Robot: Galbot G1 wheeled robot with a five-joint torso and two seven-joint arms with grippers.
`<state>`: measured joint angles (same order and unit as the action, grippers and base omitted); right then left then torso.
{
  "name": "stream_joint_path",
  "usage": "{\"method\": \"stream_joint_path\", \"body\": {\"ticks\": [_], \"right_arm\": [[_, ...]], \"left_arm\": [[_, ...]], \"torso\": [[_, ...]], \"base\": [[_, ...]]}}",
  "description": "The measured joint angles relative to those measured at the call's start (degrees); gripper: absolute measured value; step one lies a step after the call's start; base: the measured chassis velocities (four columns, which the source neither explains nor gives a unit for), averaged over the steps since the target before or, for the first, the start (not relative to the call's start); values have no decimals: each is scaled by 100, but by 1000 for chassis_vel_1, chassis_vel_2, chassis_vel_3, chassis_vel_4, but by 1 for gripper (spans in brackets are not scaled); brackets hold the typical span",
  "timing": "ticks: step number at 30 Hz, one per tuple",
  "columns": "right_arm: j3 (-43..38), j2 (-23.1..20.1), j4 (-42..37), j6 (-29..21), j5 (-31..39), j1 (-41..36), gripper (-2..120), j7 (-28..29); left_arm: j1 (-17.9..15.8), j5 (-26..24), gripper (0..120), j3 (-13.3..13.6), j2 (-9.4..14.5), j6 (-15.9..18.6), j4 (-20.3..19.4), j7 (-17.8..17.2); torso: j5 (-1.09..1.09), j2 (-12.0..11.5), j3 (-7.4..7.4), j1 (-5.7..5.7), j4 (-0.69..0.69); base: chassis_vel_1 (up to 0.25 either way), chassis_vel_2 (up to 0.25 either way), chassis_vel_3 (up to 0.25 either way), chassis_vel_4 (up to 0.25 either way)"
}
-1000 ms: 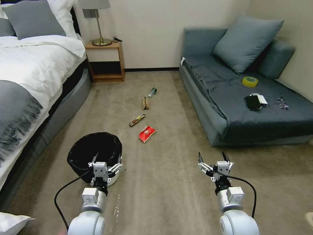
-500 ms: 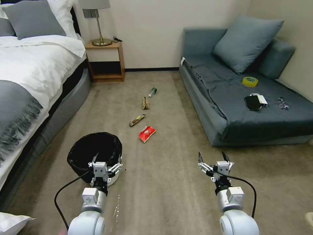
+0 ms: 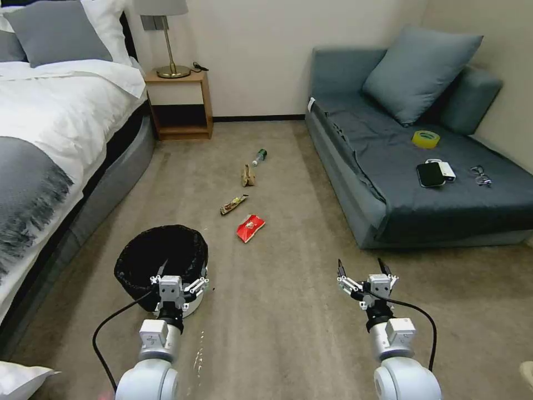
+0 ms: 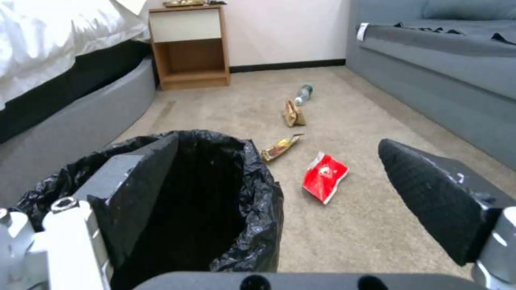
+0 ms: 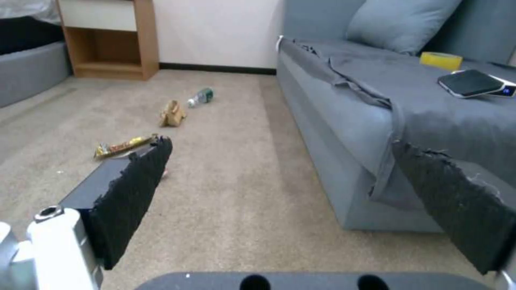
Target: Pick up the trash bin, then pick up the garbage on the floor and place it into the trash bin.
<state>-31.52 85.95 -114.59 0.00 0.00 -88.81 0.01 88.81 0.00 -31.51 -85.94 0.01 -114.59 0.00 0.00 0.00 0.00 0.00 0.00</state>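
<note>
Nothing has moved since the earlier frames: both arms and all things on the floor are in the same places.

The left gripper, at the lower left of the head view, is wide open and holds nothing. In the left wrist view one dark finger stands over the near rim of the small round white trash bin lined with a crinkled black plastic bag, and the other finger is outside the bin, over the carpet. I cannot tell if the finger touches the bag.

The right gripper, at the lower right of the head view, is also wide open and empty, above bare beige carpet, well apart from the bin.

The garbage lies in a line on the carpet, going from the middle of the head view toward the upper centre: a red snack packet nearest, just right of the bin; then a long gold-brown candy wrapper; then a crumpled brown paper bag; then a small clear bottle with a green label.

At the right stands a blue-grey sofa, and on its seat lies a yellow tape roll.
</note>
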Motion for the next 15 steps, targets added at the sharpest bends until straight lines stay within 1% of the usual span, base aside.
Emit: {"method": "stream_joint_path", "body": {"ticks": [3,4,5,9,10,11,14,15], "right_arm": [[0,7,-25,-19,0,1,100,0],[0,30,-101,-100,0,3,100,-1],[0,30,-101,-100,0,3,100,-1],[26,291,-920,-894,-43,54,100,-56],[26,291,-920,-894,-43,54,100,-56],[33,376,-1177,-1142,-60,69,100,-76],[50,577,-1775,-1717,-63,111,100,-111],[50,577,-1775,-1717,-63,111,100,-111]], "left_arm": [[1,-10,100,-6,-10,66,-23,-2],[1,-41,100,-25,-47,224,-121,-28],[1,-41,100,-25,-47,224,-121,-28],[5,-203,100,-124,-242,1037,-611,-168],[5,-203,100,-124,-242,1037,-611,-168],[7,-252,100,-154,-304,1289,-765,-210],[11,-361,100,-220,-438,1850,-1101,-301],[11,-361,100,-220,-438,1850,-1101,-301]], "torso": [[0,0,0,0,0],[0,0,0,0,0],[0,0,0,0,0],[0,0,0,0,0],[0,0,0,0,0],[-1,0,0,0,0],[-1,0,0,0,0],[-1,0,0,0,0]], "base": [[0,0,0,0],[0,0,0,0],[0,0,0,0],[0,0,0,0],[0,0,0,0],[0,0,0,0],[0,0,0,0],[0,0,0,0]]}}
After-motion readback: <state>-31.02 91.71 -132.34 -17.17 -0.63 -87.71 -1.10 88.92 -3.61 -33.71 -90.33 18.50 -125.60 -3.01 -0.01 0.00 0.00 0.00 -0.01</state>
